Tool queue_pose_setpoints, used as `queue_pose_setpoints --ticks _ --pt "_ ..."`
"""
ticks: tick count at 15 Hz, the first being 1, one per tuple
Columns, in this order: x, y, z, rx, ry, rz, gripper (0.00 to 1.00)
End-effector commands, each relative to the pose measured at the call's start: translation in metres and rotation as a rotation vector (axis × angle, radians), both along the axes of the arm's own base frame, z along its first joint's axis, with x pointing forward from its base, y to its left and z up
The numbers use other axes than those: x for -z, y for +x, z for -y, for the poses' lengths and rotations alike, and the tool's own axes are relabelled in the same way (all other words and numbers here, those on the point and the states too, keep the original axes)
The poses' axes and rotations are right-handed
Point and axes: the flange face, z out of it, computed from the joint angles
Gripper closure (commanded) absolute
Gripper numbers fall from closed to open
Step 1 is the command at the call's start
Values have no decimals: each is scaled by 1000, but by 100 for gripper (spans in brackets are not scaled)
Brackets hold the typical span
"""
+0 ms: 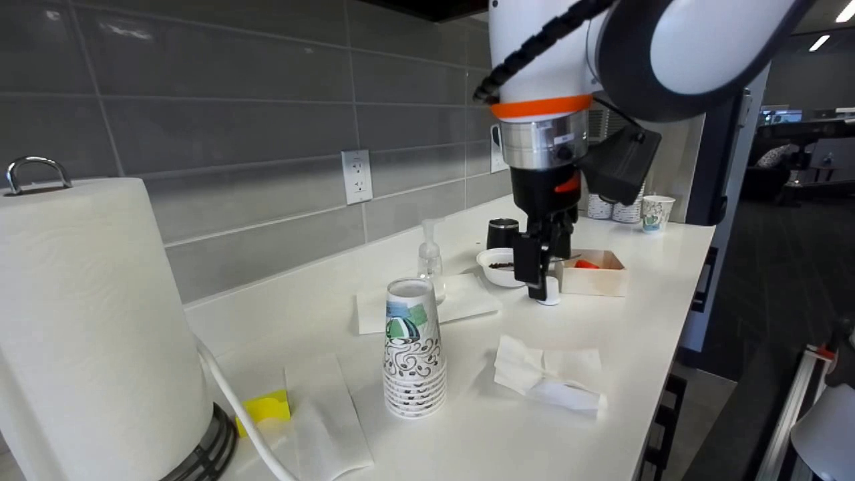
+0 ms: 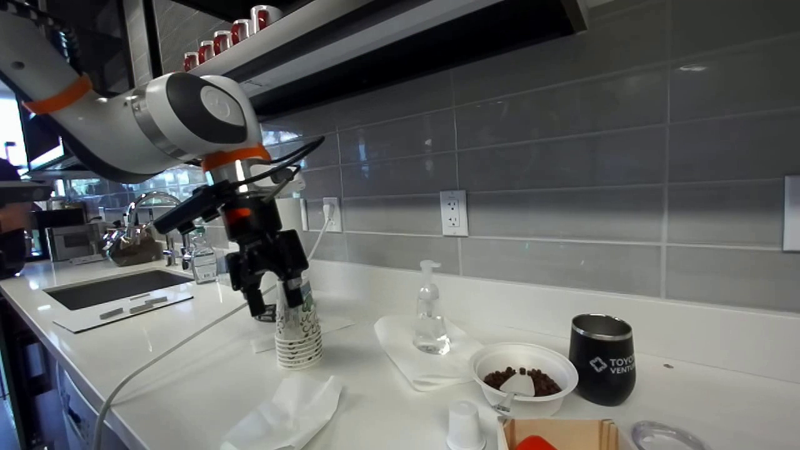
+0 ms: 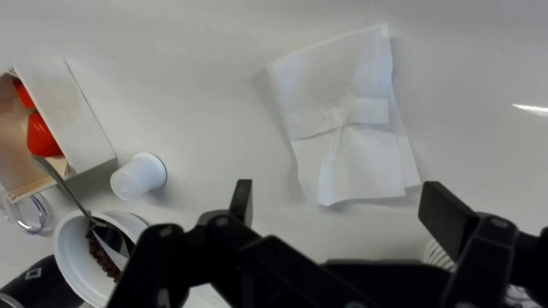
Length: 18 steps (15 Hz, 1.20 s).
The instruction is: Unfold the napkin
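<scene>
On the white table [image 3: 197, 98], my wrinkly white paper napkin [image 3: 346, 117] looks partly unfolded; more remains. My black two-finger tool [image 3: 338, 205] is spread, empty.

On your white counter [image 1: 494, 441] you have 1 creased napkin [image 3: 342, 124] near a stack of paper cups [image 1: 414, 361], a bowl [image 2: 542, 405], a black tumbler [image 2: 601, 369], 2 paper sheets [image 1: 327, 414] and an upturned white cup [image 3: 139, 175] just beside a wooden box [image 1: 593, 284].

Napkin [image 2: 286, 414], seemingly cut off below.
</scene>
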Motion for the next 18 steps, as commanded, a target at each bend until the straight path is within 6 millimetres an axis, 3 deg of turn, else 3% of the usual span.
queue_pose_setpoints --ticks 1,6,18 --pt "15 -23 -15 51 -84 -11 0" --pt "38 -43 -32 42 -135 -31 0" --pt "109 -42 -35 -87 -176 -71 0"
